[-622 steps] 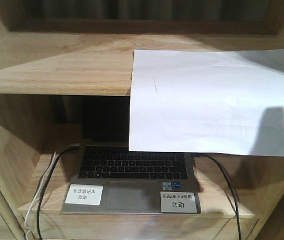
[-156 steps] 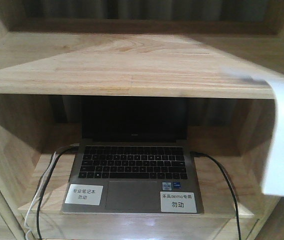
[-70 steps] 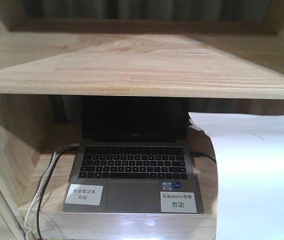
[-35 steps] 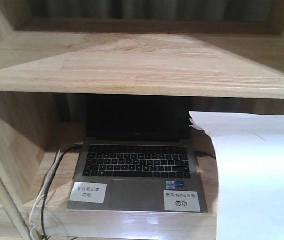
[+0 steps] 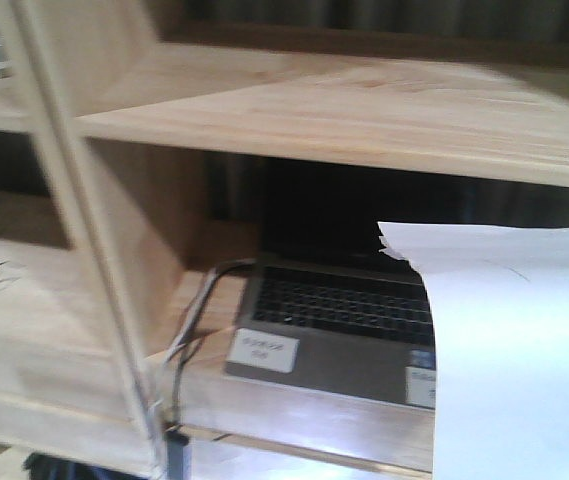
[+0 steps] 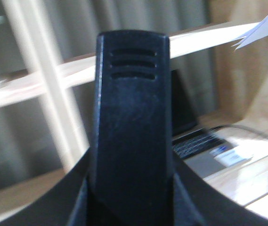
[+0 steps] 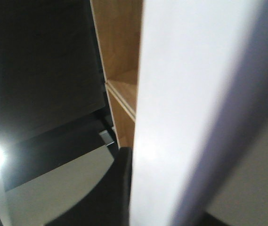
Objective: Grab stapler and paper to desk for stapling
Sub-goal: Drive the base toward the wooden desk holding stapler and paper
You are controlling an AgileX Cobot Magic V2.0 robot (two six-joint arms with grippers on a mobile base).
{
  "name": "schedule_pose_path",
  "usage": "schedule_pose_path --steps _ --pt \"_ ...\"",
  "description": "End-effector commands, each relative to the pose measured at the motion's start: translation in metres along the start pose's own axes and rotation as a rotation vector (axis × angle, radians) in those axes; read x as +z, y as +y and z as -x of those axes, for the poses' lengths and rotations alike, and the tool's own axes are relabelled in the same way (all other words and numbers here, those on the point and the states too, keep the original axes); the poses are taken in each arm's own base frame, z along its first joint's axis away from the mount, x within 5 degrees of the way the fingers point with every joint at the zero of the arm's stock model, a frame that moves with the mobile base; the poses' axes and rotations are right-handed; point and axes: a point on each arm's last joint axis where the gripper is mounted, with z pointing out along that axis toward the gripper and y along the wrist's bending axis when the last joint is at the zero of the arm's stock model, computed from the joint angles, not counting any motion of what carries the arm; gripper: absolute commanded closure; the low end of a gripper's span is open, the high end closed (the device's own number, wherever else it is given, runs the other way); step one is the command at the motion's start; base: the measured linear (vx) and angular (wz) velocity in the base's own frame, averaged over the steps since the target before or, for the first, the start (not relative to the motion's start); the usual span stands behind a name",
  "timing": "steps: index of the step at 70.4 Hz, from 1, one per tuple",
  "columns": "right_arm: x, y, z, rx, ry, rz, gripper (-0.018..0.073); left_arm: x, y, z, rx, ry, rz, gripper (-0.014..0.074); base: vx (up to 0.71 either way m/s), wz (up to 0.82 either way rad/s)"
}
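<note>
Paper [image 5: 514, 350] fills the lower right of the front view, as it did half a second ago, with its torn-looking corner over the right part of the laptop [image 5: 334, 310]. What has changed is everything around it. The shelf unit [image 5: 344, 110] and the laptop have slid toward the right of the frame, a pale upright post now crosses the left side, and all of it is blurred. I judge that the robot is turning away from the shelf with the sheet already taken, so the fetching of the paper looks done and the carrying to the desk is beginning.

In the right wrist view the sheet occupies the whole right half. One dark finger of the right gripper [image 7: 128, 188] lies against it at the bottom, so this pincer seems clamped on the sheet.

The left gripper [image 6: 131, 117] is closed on the stapler, which shows as one black blurred shape in the centre of the left wrist view. The desk is not visible in any view.
</note>
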Motion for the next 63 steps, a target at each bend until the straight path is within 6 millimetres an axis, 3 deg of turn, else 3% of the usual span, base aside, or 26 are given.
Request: schedule_pose_path --steps 1,63 --pt "0.0055 0.0060 0.0031 -0.013 -0.014 0.049 0.0561 0.0000 0.0030 0.0154 -0.012 -0.113 0.020 0.0603 -0.11 0.43" --pt "0.0055 0.0060 0.0031 -0.013 -0.014 0.049 0.0561 0.0000 0.0030 0.0154 -0.012 -0.113 0.020 0.0603 -0.13 0.45"
